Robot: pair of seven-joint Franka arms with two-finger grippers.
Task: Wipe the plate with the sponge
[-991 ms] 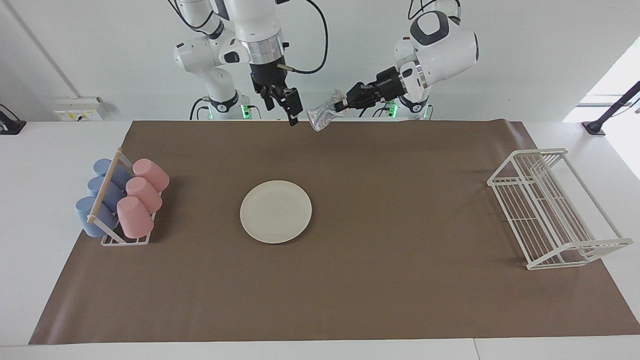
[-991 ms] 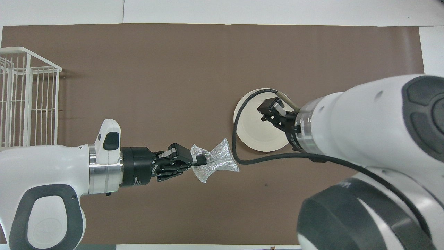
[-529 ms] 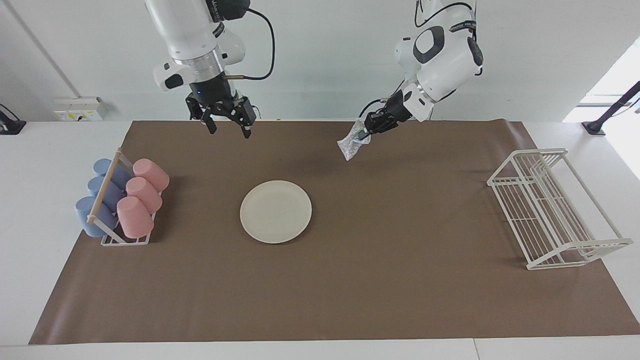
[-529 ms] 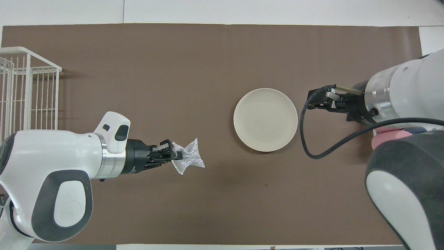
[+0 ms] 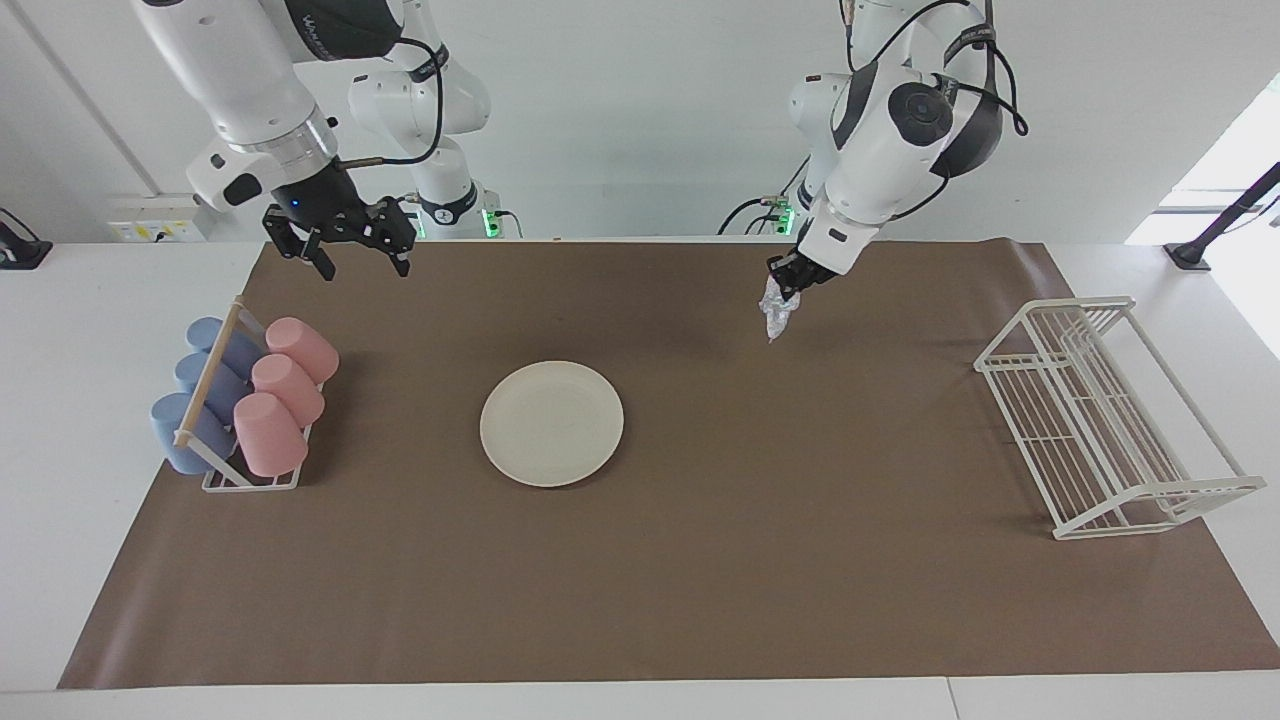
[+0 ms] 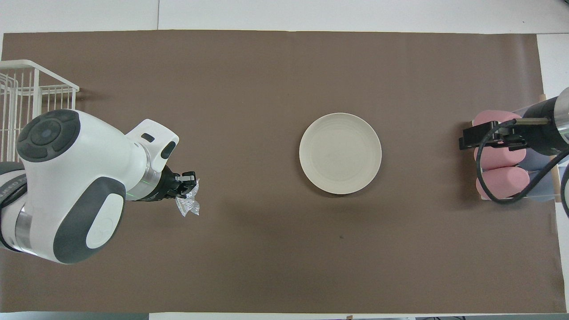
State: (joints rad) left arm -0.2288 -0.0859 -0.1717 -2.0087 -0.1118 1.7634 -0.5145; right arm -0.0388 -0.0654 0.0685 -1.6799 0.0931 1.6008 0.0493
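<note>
Plate point(image 5: 551, 423) lies flat on the brown mat point(image 5: 700, 600), about mid-table, its face bare and nothing touching it

Sponge point(image 5: 776, 310): a crumpled silvery wad with coloured specks, hanging in the air from the left gripper point(image 5: 790, 280). Taking the plate as reference, it is well apart from the plate, toward the left arm's end of the table, over bare mat. In the overhead view the wad point(image 6: 188, 205) dangles off the fingertips, between the plate and the white wire rack point(image 5: 1105, 415), clear of both

Left gripper: fingers pinched tight on the top of the sponge, most of the wad drooping below the tips. It points steeply down, with the arm's white wrist bent over it

Right gripper point(image 5: 355, 255): jaws spread wide, nothing between them. It hangs in the air over the mat edge beside the cup rack point(image 5: 245, 400), well apart from the plate, toward the right arm's end of the table. Overhead view puts it point(image 6: 466, 141) over the pink cups point(image 6: 498, 153); the facing view shows it raised above them, no contact

Cup rack holds three pink cups point(image 5: 280, 395) and three blue cups point(image 5: 205, 385), all lying tilted on their sides in two rows, wooden bar across the top. Wire rack stands at the left arm's end of the mat, nothing in it
</note>
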